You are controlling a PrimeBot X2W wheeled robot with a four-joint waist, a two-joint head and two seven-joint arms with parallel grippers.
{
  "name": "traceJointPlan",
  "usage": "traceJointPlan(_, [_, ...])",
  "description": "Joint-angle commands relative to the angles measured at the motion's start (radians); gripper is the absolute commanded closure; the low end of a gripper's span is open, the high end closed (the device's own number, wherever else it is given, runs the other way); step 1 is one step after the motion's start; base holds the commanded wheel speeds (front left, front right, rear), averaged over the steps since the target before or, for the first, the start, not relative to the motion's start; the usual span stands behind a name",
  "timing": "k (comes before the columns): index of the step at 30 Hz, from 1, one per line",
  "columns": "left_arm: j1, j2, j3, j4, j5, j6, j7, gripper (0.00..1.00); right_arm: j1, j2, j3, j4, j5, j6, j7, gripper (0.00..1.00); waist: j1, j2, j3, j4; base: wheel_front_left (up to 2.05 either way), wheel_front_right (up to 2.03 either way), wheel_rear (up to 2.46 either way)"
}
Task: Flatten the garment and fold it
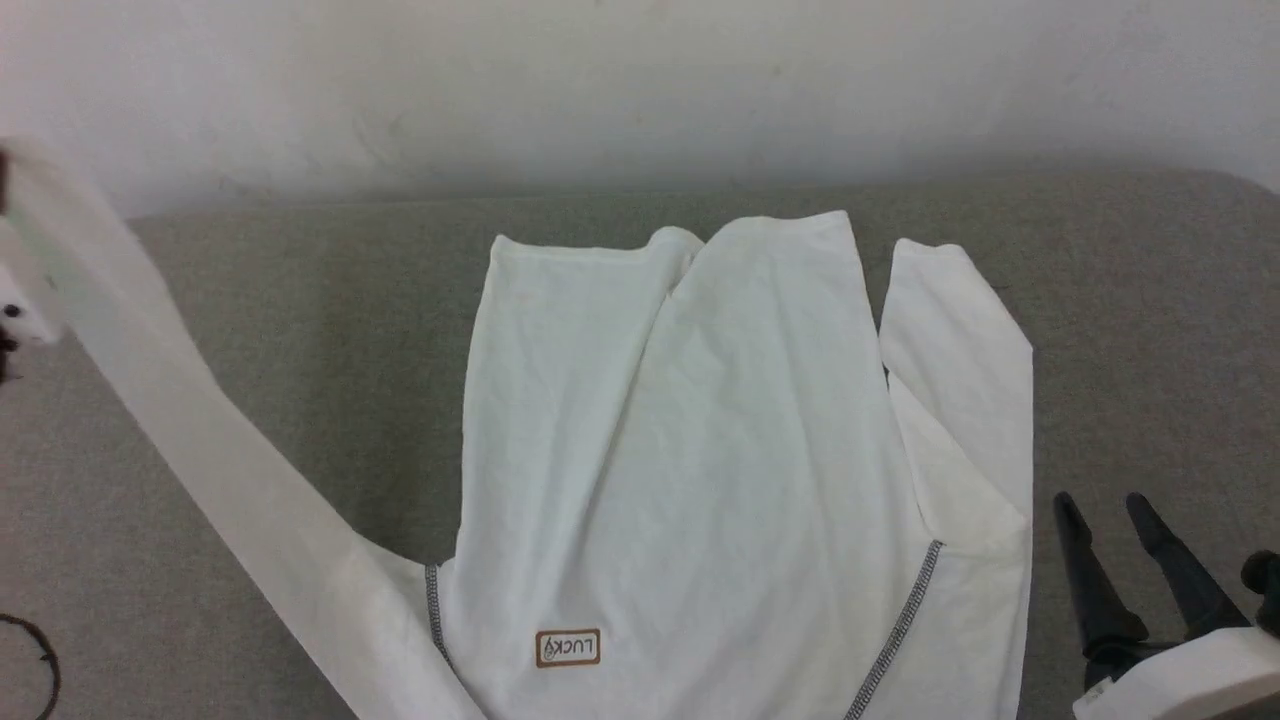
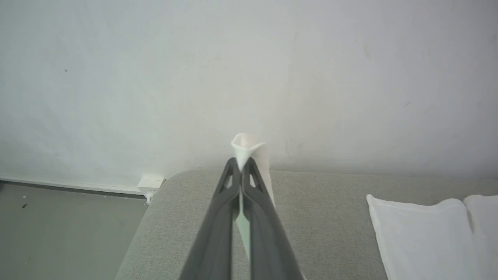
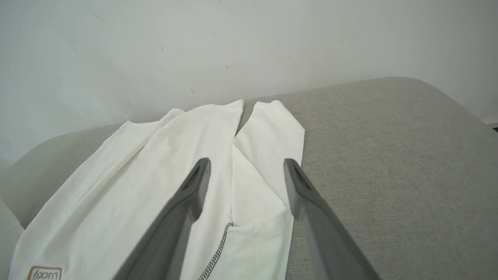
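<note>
The white long-sleeved garment (image 1: 690, 460) lies on the grey cushioned surface (image 1: 300, 330), its body spread out and its hem toward the wall. Dark zigzag seams and a small brown label sit at its near end. One sleeve is folded along the body's right side (image 3: 268, 140). The other sleeve (image 1: 170, 390) is stretched up and away to the far left. In the left wrist view my left gripper (image 2: 242, 165) is shut on that sleeve's cuff (image 2: 249, 149), lifted above the surface. My right gripper (image 1: 1105, 510) hovers open beside the garment's right edge, empty (image 3: 245, 165).
A pale wall (image 1: 640, 90) runs behind the grey surface. The surface's rounded left corner and a strip of floor (image 2: 66, 229) lie beyond it in the left wrist view. A dark cable loop (image 1: 35, 660) sits at the lower left.
</note>
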Motion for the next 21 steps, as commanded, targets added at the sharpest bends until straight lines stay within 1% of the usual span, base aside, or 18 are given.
traceJointPlan(1, [0.001,-0.025,-0.026,-0.033,0.015,-0.012,0.010,1.00,0.011,0.005,-0.002,-0.005,-0.001,-0.001,0.001,0.00,0.0003,0.0000,-0.046,-0.003,0.00,0.00,0.00])
traceJointPlan(4, [0.011,-0.082,-0.083,-0.105,0.023,-0.014,0.034,1.00,0.017,0.006,-0.005,-0.009,0.000,-0.001,0.005,0.00,0.0003,0.0000,-0.058,-0.015,0.00,0.00,0.00])
traceJointPlan(7, [0.021,-0.157,-0.158,-0.181,0.038,-0.007,0.066,1.00,0.019,0.007,-0.011,-0.011,0.002,-0.001,0.006,0.00,0.0003,0.0000,-0.067,-0.029,0.00,0.00,0.00])
traceJointPlan(12, [0.036,-0.281,-0.274,-0.263,0.049,-0.012,0.098,1.00,0.021,0.008,-0.036,-0.011,0.017,-0.001,-0.001,0.00,0.0003,0.0000,-0.068,-0.050,0.00,0.00,0.00])
traceJointPlan(17, [0.071,-0.429,-0.393,-0.274,0.044,-0.021,0.102,1.00,0.020,0.008,-0.070,-0.011,0.021,-0.001,-0.003,0.00,0.0003,0.0000,-0.056,-0.075,0.00,0.00,0.00])
traceJointPlan(21, [0.107,-0.546,-0.485,-0.223,0.044,-0.033,0.080,1.00,0.011,0.008,-0.078,-0.016,0.021,-0.001,0.001,0.00,0.0003,0.0000,-0.033,-0.098,0.00,0.00,0.00])
